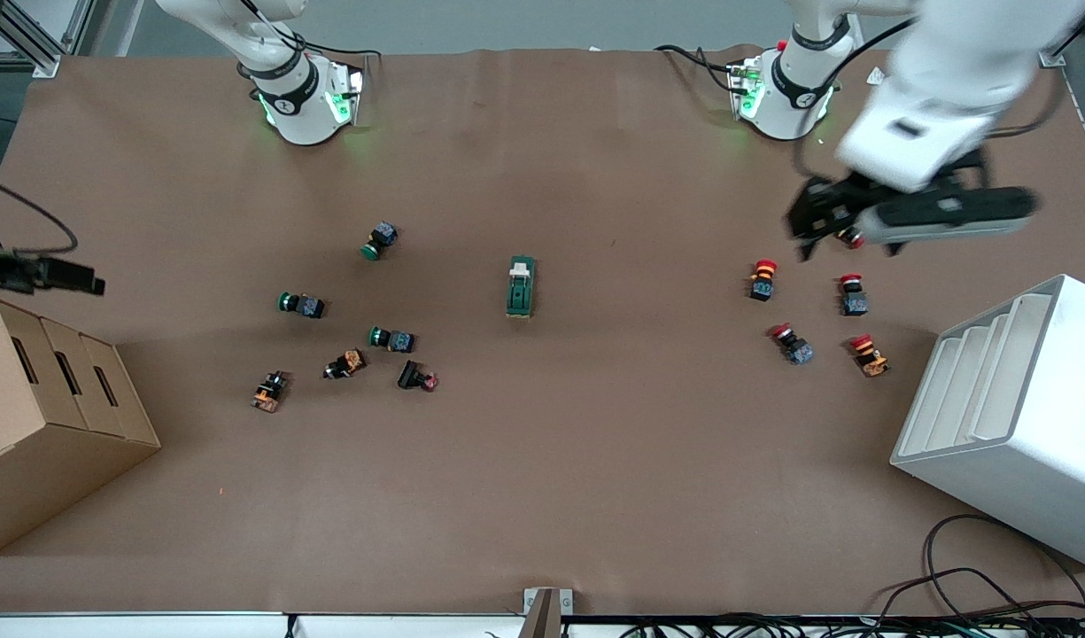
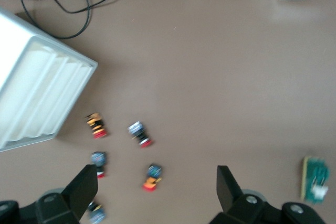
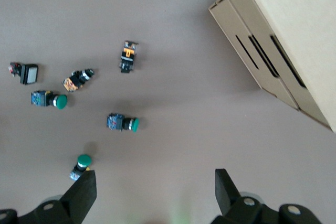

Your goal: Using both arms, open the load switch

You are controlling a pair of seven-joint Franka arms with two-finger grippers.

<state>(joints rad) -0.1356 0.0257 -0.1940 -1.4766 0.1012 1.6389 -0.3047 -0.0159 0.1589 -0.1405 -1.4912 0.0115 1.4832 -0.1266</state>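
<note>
Switch untouched: load switch (image 1: 521, 286) lies mid-bench, clear of both arms | left claw (image 2: 157, 192) spread wide, empty, over red push buttons (image 1: 763, 278) | right claw (image 3: 155, 192) spread wide, empty, over green push buttons (image 3: 122, 123) | risk: claw descending here could grab a button instead.

One load switch (image 1: 521, 286) is present on the table. Three green-capped push buttons (image 1: 380, 240) and five red-capped push buttons (image 1: 763, 278) are counted, plus three other small switch parts (image 1: 269, 391). One cardboard box (image 1: 46, 416) and one white rack (image 1: 1016, 416) are counted.
</note>
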